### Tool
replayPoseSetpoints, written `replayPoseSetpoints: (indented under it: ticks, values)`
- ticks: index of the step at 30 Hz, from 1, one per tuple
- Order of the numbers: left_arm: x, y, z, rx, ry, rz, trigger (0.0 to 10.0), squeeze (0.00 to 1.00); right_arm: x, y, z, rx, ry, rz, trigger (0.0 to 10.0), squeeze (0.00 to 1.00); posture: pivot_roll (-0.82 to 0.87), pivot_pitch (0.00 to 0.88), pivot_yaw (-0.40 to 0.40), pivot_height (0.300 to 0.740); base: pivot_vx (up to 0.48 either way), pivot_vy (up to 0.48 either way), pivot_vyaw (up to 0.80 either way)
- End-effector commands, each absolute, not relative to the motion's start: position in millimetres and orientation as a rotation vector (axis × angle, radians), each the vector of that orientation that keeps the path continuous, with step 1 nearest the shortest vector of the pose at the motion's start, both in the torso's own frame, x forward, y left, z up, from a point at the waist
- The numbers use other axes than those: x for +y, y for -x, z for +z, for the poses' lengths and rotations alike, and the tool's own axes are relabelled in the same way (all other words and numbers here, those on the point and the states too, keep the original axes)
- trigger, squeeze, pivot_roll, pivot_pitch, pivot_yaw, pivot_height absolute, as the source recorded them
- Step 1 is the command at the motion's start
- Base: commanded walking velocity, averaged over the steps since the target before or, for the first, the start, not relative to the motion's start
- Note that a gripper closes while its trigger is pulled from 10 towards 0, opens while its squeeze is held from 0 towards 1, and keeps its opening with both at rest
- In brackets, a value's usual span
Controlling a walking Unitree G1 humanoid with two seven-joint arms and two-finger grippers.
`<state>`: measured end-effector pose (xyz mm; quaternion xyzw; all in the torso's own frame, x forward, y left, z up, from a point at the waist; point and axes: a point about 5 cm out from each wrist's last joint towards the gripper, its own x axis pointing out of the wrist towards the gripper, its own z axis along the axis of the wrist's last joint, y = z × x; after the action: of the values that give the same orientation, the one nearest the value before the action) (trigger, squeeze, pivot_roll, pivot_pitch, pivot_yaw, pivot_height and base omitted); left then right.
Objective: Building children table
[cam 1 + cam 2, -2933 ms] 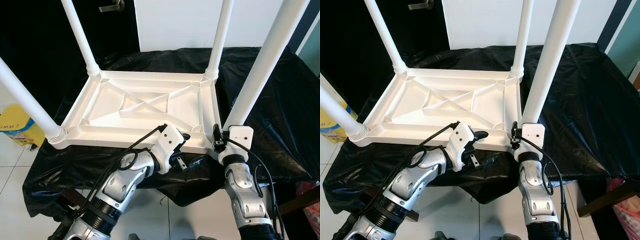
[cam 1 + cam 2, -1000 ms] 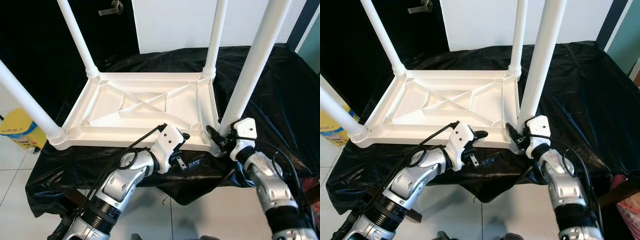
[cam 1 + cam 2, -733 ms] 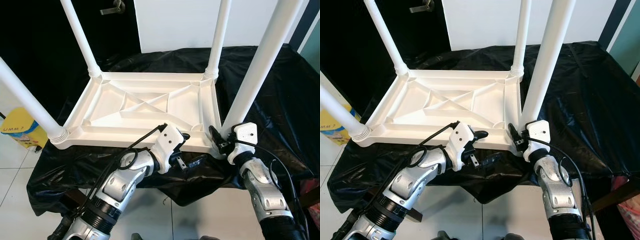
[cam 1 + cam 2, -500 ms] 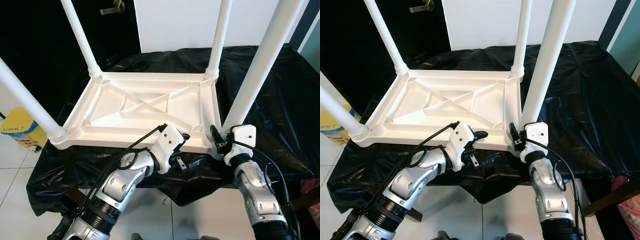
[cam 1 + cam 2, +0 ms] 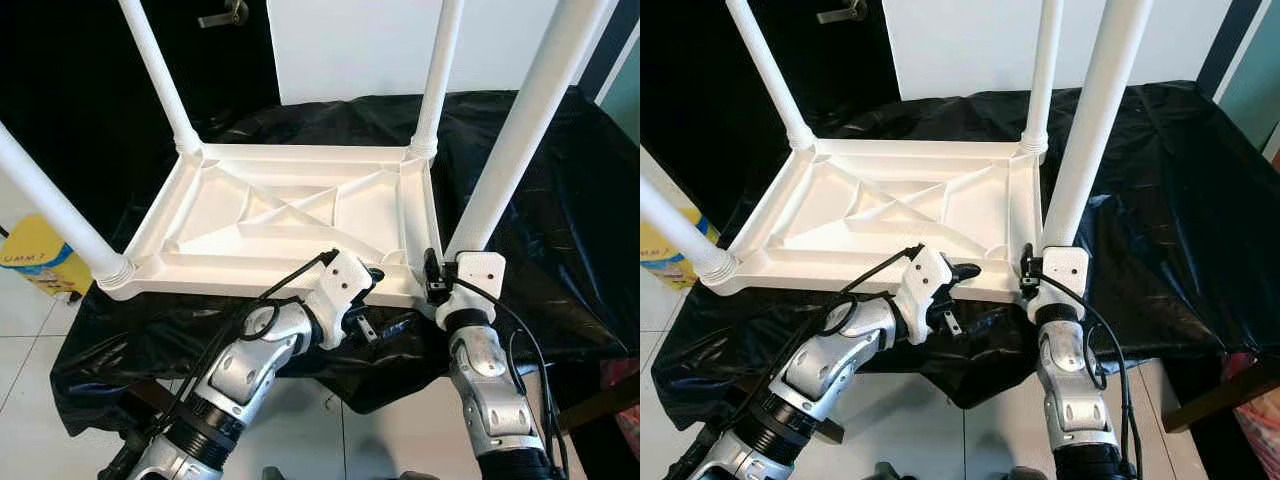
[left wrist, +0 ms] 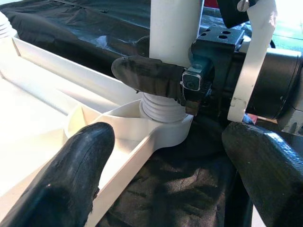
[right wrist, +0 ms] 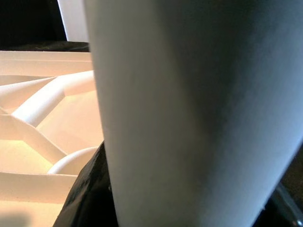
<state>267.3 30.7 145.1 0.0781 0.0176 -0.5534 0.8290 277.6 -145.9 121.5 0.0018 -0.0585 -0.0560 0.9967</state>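
Head stereo pair looking down on upturned table, wrist cameras close on shared near-right leg

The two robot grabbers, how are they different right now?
The right gripper is shut on the near right table leg, just above the leg's base; the left gripper holds nothing. The right gripper's fingers wrap round the leg, while the left gripper's fingers are spread wide apart. The left gripper sits by the white tabletop's front edge. Both have black fingers.

Head views sharp, evenly lit, white wall near clipping. Right wrist view blurred, table leg half shaded.
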Motion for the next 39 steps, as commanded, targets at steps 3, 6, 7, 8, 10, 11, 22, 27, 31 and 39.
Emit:
replayPoseSetpoints:
  ticks: [3, 6, 7, 8, 10, 11, 22, 27, 31, 39]
  values:
    - [30, -264, 142, 0.051, -0.18, -1.232, 10.0, 0.0, -148, -273, 105, -0.026, -0.011, -0.158, 10.0, 0.0, -0.17, 0.041, 0.046, 0.74, 0.0, 0.0, 0.0]
    - [30, -264, 141, 0.051, -0.181, -1.231, 10.0, 0.0, -148, -272, 106, -0.027, -0.009, -0.164, 10.0, 0.0, -0.17, 0.04, 0.047, 0.74, 0.0, 0.0, 0.0]
    - [30, -264, 141, 0.051, -0.181, -1.231, 10.0, 0.0, -148, -272, 106, -0.027, -0.009, -0.164, 10.0, 0.0, -0.17, 0.04, 0.047, 0.74, 0.0, 0.0, 0.0]
    - [31, -264, 141, 0.051, -0.182, -1.231, 10.0, 0.0, -147, -272, 106, -0.026, -0.008, -0.166, 10.0, 0.0, -0.16, 0.038, 0.045, 0.74, 0.0, 0.0, 0.0]
    - [31, -264, 141, 0.051, -0.182, -1.231, 10.0, 0.0, -147, -272, 106, -0.026, -0.008, -0.166, 10.0, 0.0, -0.16, 0.038, 0.045, 0.74, 0.0, 0.0, 0.0]
    - [31, -265, 142, 0.05, -0.183, -1.229, 10.0, 0.0, -147, -272, 107, -0.031, -0.003, -0.16, 10.0, 1.0, -0.16, 0.036, 0.044, 0.74, 0.0, 0.0, 0.0]
    - [30, -265, 142, 0.044, -0.183, -1.227, 10.0, 0.0, -163, -265, 110, -0.063, 0.032, -0.065, 10.0, 1.0, -0.17, 0.023, 0.038, 0.74, 0.0, 0.0, 0.0]
    - [29, -266, 141, 0.045, -0.184, -1.229, 10.0, 0.0, -173, -265, 108, -0.061, 0.034, 0.047, 10.0, 0.0, -0.17, 0.017, 0.038, 0.74, 0.0, 0.0, 0.0]
    - [29, -267, 141, 0.043, -0.186, -1.228, 10.0, 0.0, -181, -268, 110, -0.065, 0.047, 0.172, 10.0, 0.0, -0.17, 0.013, 0.041, 0.74, 0.0, 0.0, 0.0]
    - [28, -271, 144, 0.033, -0.192, -1.232, 10.0, 0.0, -201, -281, 117, -0.044, 0.133, 0.378, 10.0, 0.0, -0.19, 0.002, 0.056, 0.74, 0.0, 0.0, 0.0]
